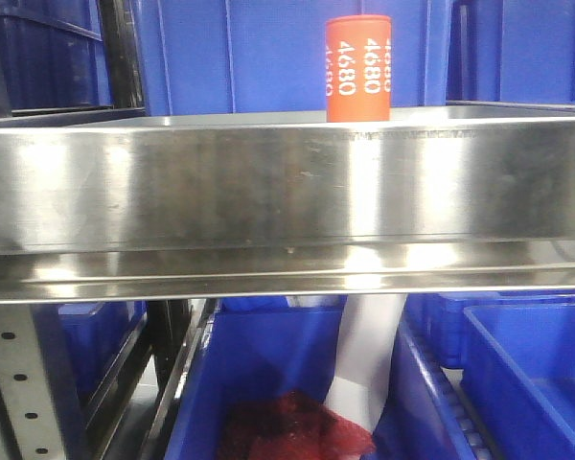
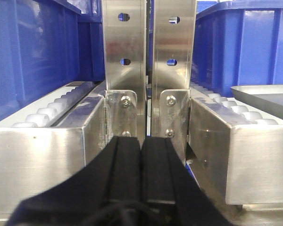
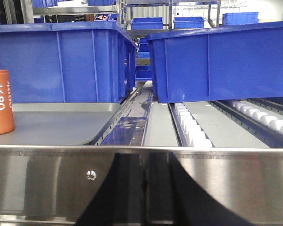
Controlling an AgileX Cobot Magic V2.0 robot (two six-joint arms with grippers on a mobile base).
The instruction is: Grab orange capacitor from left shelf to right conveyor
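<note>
The bright orange cylindrical capacitor (image 1: 357,69) stands upright on the shiny stainless-steel shelf (image 1: 268,182), right of centre, behind its front lip. The black left gripper (image 2: 141,146) and the black right gripper (image 3: 144,162) each have their fingers pressed together, empty.

Front view: capacitor (image 1: 357,69) upright on shelf (image 1: 268,192), R of centre, just behind the front lip. Back bins (image 1: 230,57) directly behind it. Lower bins (image 1: 532,374) under the shelf; perforated post (image 1: 14,383) at lower L.

R wrist view: shelf lip nearest, across full width. Behind it on L, tray (image 3: 61,125) w/ capacitor on it at far L edge. Roller track (image 3: 191,127) R of tray, running back. L bin (image 3: 61,61) behind tray, R bin (image 3: 221,61) beside it over the track's far end.

L wrist view: left pincer (image 2: 141,155) bottom centre, just before twin uprights (image 2: 125,47) standing side by side. Roller lanes (image 2: 52,110) either side, w/ a bin behind each.
</note>
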